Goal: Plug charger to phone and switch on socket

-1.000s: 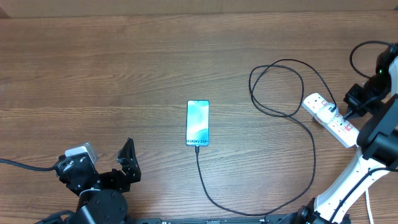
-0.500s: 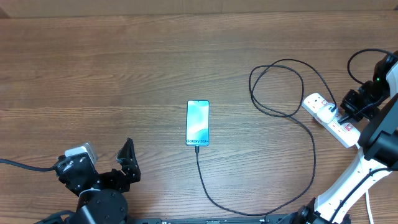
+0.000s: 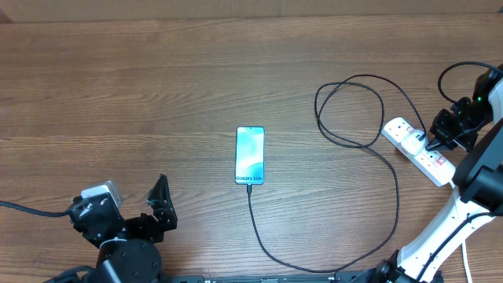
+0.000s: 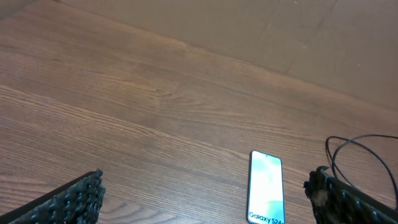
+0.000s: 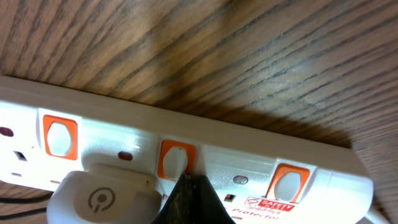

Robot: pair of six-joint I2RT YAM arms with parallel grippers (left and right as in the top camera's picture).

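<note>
Right gripper (image 5: 186,193), fingers pinched together, sits at the socket's (image 5: 261,149) middle red switch (image 5: 176,158): press squarely, not sideways. Left gripper (image 4: 204,194) gapes wide.

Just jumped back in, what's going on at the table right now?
The charger looks already plugged into the phone, which lies mid-table. The right gripper, fingers together, has its tip at the middle red switch of the socket; I cannot tell whether that switch is flipped yet. The left gripper sits open near the table's front edge, holding nothing.
</note>
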